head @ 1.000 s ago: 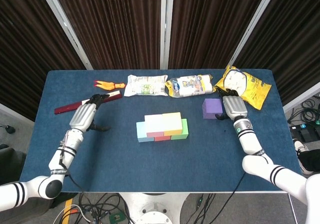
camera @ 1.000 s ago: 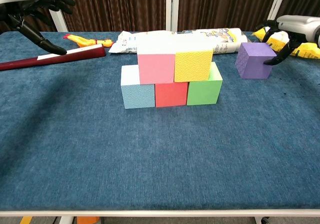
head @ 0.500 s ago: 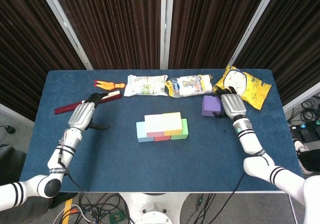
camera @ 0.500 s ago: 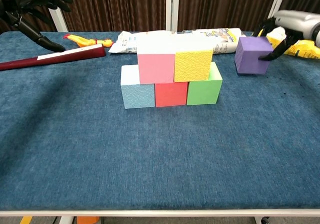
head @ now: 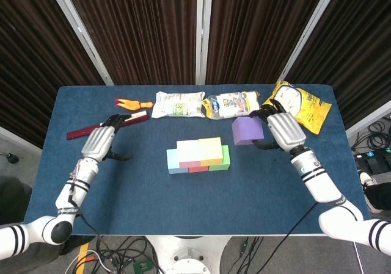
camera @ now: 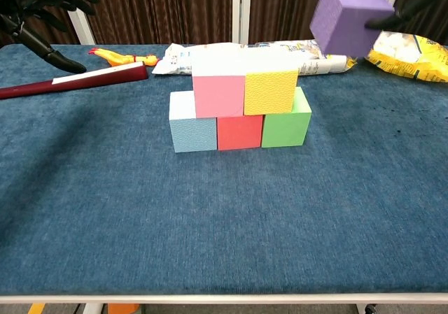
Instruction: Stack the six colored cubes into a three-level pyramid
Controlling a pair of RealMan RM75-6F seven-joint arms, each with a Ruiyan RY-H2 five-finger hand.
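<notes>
A light blue cube, a red cube and a green cube form a row mid-table. On them sit a pink cube and a yellow cube. My right hand grips the purple cube in the air, right of the stack and above the table; in the chest view the purple cube hangs high at the upper right. My left hand hovers at the left with its fingers spread, holding nothing.
Along the back edge lie a dark red bar, an orange rubber chicken, two snack bags and a yellow chip bag. The blue table stretches bare toward the front.
My right hand has lifted the purple cube off the table and carried it up and left toward the stack. The left hand barely moved.
</notes>
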